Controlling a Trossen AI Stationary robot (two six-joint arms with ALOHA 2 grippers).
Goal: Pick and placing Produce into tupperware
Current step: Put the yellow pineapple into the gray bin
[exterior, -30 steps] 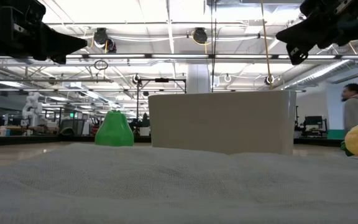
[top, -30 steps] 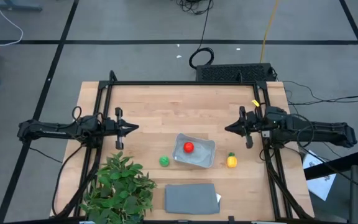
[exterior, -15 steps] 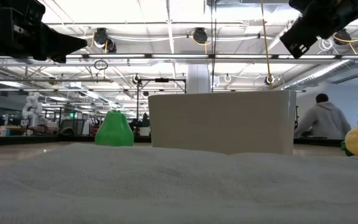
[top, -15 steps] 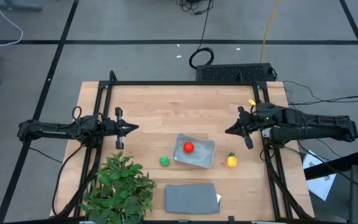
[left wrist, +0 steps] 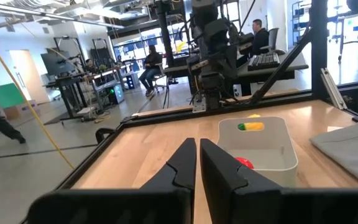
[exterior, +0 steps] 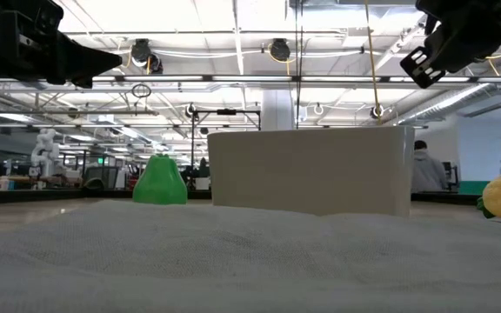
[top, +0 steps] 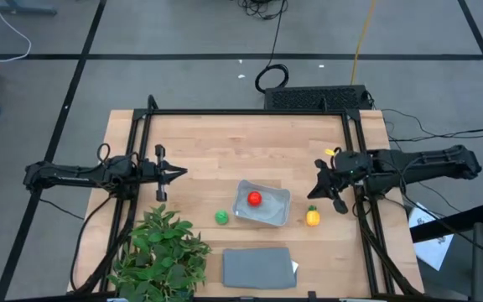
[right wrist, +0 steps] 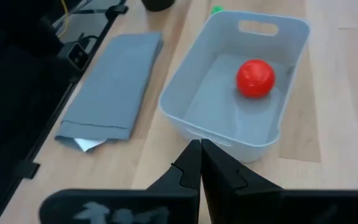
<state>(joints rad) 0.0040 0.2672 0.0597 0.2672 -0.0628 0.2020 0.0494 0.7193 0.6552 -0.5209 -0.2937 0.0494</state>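
The tupperware (top: 272, 210) is an opaque greyish tub near the table's middle. The red round piece (top: 254, 199) lies on its floor and shows in the right wrist view (right wrist: 255, 78). The green round piece (top: 221, 217) stands on the wood left of the tub. The yellow piece with a green top (top: 312, 217) lies just right of it. My right gripper (top: 312, 195) is shut and hovers just beyond the yellow piece, raised above the table, pointing at the tub (right wrist: 235, 87). My left gripper (top: 180, 173) is slightly open and waits over the table's left part.
A flat grey folded cloth (top: 258, 267) lies at the near edge in front of the tub. A large leafy plant (top: 162, 252) fills the near left corner. Black frame rails (top: 132, 168) run along the left, right and far sides. Bare wood lies beyond the tub.
My right gripper has swung toward the table's near edge, coming close to the yellow piece, and has turned so that it points at the tub. Its fingers stay shut. The produce and the tub have not moved.
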